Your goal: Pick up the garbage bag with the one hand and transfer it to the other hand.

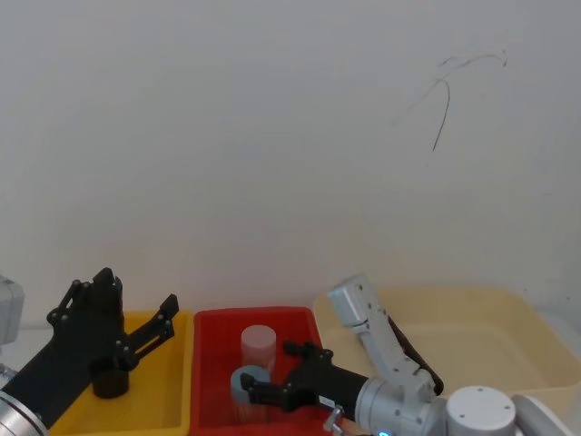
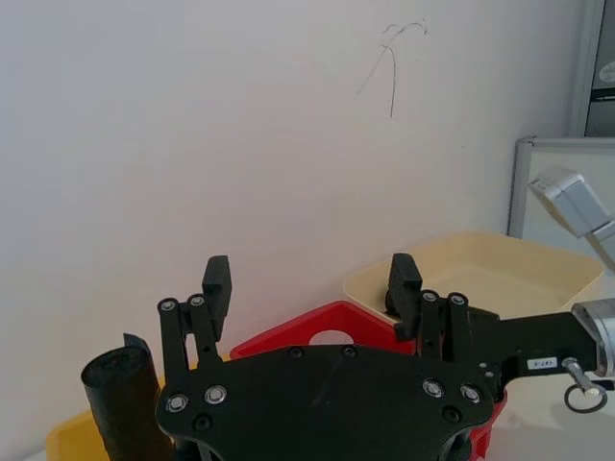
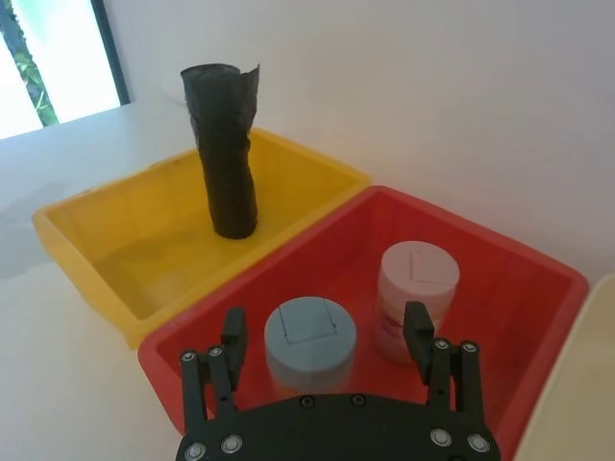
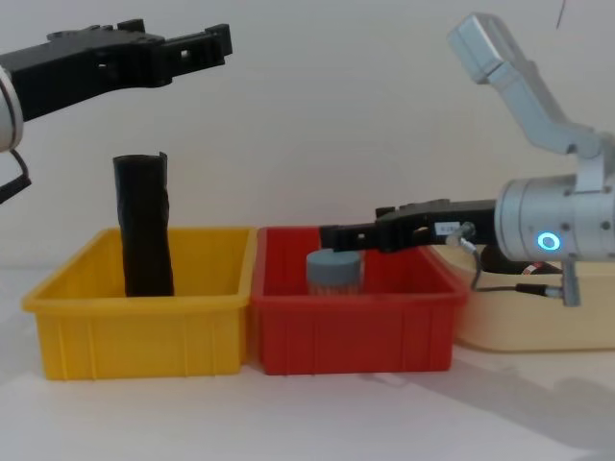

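The garbage bag, a plain black roll (image 3: 226,154) with a ragged top and no label, stands upright in the yellow bin (image 4: 135,331). It also appears in the chest view (image 4: 144,226) and in the head view (image 1: 111,380). My left gripper (image 1: 138,291) hangs open in the air above that bin, higher than the roll (image 2: 120,394) and holding nothing (image 2: 309,279). My right gripper (image 3: 325,331) is open low over the red bin (image 3: 500,259), just above the two jars (image 4: 332,235).
A grey-blue jar (image 3: 309,331) and a pale pink jar (image 3: 416,279) stand in the red bin. A beige bin (image 1: 508,313) sits to its right. Behind my right arm, something dark (image 1: 422,359) lies in it, and I cannot tell what it is. A white wall is close behind.
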